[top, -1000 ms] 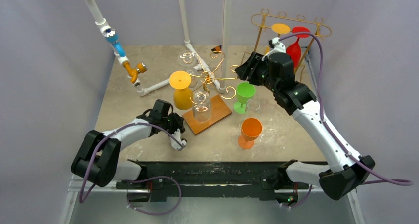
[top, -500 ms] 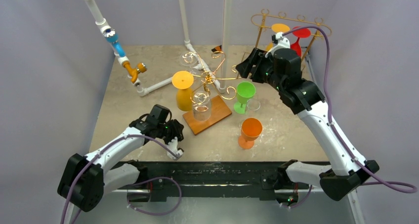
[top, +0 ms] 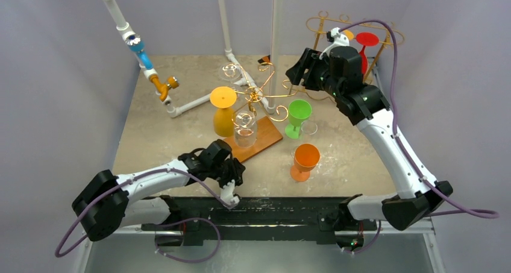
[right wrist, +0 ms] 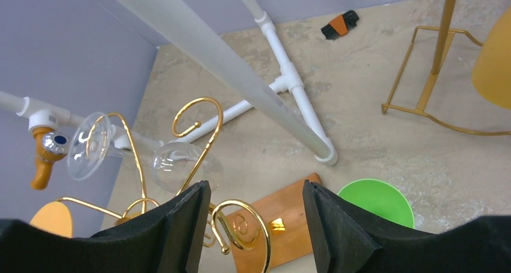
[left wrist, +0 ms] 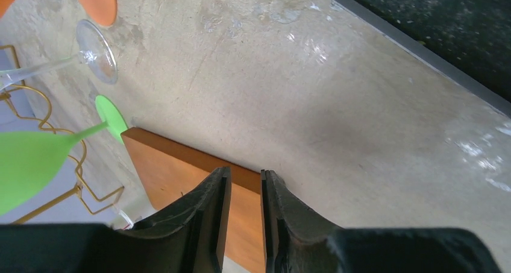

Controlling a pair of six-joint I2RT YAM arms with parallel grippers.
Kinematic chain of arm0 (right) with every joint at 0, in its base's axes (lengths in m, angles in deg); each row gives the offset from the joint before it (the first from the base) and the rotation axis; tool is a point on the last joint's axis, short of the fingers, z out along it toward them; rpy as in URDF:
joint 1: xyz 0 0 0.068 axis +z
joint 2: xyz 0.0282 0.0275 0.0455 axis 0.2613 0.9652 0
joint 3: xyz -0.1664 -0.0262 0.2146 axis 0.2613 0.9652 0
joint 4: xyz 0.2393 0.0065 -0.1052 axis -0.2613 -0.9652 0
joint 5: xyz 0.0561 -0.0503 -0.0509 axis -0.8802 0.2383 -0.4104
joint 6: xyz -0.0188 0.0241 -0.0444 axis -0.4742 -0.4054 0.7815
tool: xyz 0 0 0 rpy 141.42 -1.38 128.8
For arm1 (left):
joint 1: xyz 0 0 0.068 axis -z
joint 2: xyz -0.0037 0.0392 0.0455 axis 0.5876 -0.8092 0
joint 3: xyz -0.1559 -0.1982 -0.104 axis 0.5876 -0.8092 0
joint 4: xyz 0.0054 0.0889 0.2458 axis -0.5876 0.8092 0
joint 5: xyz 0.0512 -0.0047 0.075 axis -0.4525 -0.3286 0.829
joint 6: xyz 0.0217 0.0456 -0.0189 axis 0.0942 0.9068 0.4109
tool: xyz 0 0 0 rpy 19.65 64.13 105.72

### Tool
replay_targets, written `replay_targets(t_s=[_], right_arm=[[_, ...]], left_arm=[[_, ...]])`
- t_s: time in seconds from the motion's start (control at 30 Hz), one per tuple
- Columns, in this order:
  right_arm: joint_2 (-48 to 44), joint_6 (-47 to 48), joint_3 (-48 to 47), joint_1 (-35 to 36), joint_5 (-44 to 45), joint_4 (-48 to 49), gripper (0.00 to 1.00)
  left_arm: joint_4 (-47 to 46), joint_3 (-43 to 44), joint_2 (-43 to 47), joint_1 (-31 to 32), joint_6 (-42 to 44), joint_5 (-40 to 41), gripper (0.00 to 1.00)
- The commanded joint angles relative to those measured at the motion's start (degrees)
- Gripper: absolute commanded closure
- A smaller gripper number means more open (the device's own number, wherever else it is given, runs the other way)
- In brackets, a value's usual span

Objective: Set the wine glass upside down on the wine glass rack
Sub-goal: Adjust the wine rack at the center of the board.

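Observation:
A gold spiral wine glass rack point(top: 258, 94) stands on a wooden base point(top: 253, 141) at mid table. A yellow glass point(top: 222, 110) and a clear glass point(top: 246, 129) hang on it upside down. Upright to its right are a green glass point(top: 298, 117) and an orange glass point(top: 305, 161). My right gripper point(top: 295, 74) hovers open above the rack's right side, with a spiral hook point(right wrist: 241, 225) below its jaws and nothing held. My left gripper point(top: 236, 172) is low near the base's front corner point(left wrist: 175, 176); its jaws stand a narrow gap apart with nothing between them.
A second gold rack point(top: 355, 27) at the back right holds a red glass point(top: 364, 43). White pipes point(top: 199, 103) with a blue and orange fitting point(top: 150, 74) cross the back left. A clear glass point(top: 310, 128) sits beside the green one.
My left arm has swung right along the near edge, toward the wooden base's front corner. The right gripper has drawn slightly up and back above the spiral rack.

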Motion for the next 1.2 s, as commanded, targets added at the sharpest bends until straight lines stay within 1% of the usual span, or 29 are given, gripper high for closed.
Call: replay_targets(t_s=[0.0, 0.1, 0.37, 0.53, 1.03, 1.17], right_arm=[[0.75, 1.08, -2.07, -0.68, -2.81, 2.58, 0.35], [1.57, 0.71, -1.53, -0.73, -3.85, 3.51, 0.37], [2.54, -0.01, 1.28, -0.76, -6.68, 6.11, 0.39], [2.1, -0.32, 2.96, -0.78, -7.47, 7.12, 0.43], [-1.96, -2.43, 8.54, -0.79, -9.52, 8.02, 0.52], [-2.67, -2.75, 9.49, -0.77, -8.04, 6.89, 0.54]], left_arm=[[-12.66, -1.82, -3.44, 2.2, -5.29, 3.45, 0.72], [-13.89, -1.21, -6.1, 2.85, -6.08, 4.42, 0.72], [-17.76, -2.53, -8.88, 2.89, -5.71, 7.21, 0.75], [-17.15, -2.68, -10.11, 2.82, -5.91, 11.66, 0.78], [-14.79, -0.65, -12.37, -1.6, -4.87, 15.95, 0.8], [-13.22, -0.46, -12.36, -2.58, -4.26, 16.5, 0.81]])
